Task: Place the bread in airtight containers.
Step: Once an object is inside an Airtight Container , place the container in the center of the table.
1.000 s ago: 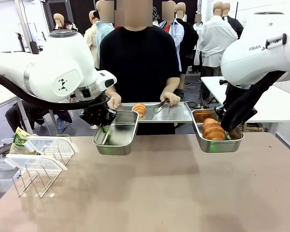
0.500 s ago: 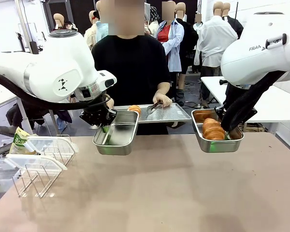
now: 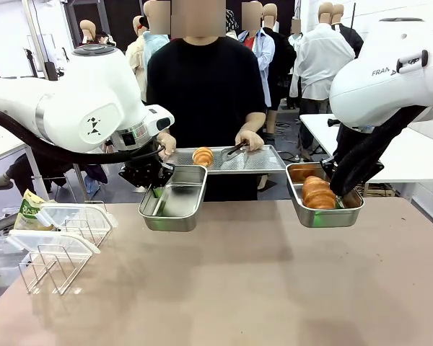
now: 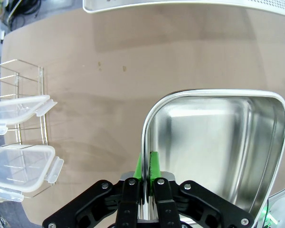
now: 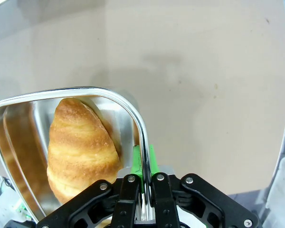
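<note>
Brown tabletop (image 3: 260, 288) runs out to a person (image 3: 206, 79) in black at the far side. We note the white left arm (image 3: 79, 108) coming in from the left and the right arm (image 3: 390, 72) from the right.

Person holds a flat steel tray (image 3: 256, 162) at the far edge, one hand (image 3: 166, 144) at its end, the other hand (image 3: 250, 139) on tongs (image 3: 237, 151) over it.

Wire rack (image 3: 58, 252) stands at the tabletop's left edge, two clear lids (image 4: 19, 173) lying on it.

Left tin (image 3: 175, 205), empty, is just left of centre. The fingers of the left gripper (image 4: 145, 185) are clamped tight on its rim, one pad inside the wall, one outside.

Right tin (image 3: 325, 216) is at far right. The fingers of the right gripper (image 5: 143, 164) are pinched on its rim the same way.

Rolls (image 3: 317, 193) lie in the right tin, at least two as we count. One more roll (image 3: 203, 156) sits on the tray's left end, just beyond the left tin.
</note>
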### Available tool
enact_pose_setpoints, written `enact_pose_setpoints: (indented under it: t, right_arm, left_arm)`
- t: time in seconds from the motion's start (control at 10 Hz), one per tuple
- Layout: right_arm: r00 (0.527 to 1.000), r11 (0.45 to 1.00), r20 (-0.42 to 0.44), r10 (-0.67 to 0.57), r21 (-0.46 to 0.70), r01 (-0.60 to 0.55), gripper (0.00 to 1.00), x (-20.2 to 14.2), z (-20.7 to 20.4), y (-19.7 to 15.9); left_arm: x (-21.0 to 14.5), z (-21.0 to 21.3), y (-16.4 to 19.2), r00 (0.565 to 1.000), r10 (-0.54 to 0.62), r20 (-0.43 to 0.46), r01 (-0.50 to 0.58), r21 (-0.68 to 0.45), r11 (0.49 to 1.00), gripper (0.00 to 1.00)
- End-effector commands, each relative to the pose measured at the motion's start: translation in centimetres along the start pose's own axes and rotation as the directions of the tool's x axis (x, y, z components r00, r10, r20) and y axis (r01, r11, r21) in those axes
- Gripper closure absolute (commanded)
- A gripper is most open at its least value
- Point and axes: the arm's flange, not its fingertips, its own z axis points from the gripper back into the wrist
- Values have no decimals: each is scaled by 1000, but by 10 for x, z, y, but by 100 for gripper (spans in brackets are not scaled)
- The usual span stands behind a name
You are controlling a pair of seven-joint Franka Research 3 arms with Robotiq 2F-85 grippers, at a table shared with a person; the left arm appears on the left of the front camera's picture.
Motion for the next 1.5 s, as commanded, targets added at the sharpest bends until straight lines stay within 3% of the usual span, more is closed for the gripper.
enact_pose_setpoints:
  t: [0.0,0.5,0.6,0.8,1.4]
  right_arm:
    - [1000,1000,8,-3,5,3,100,0,3,0]
    - [1000,1000,0,0,0,0,100,0,0,0]
    - [998,1000,-56,27,1,-27,100,7,-17,4]
    - [996,999,-81,36,6,-36,100,12,-43,10]
    - [999,999,20,38,5,-38,100,16,-110,21]
  left_arm:
    - [1,4,2,1000,-7,10,7,3,1000,100]
    - [1,4,2,1000,-7,10,7,3,1000,100]
    - [1,4,2,1000,-7,10,7,3,1000,100]
    - [1,4,2,1000,-7,10,7,3,1000,100]
    - [1,4,2,1000,-7,10,7,3,1000,100]
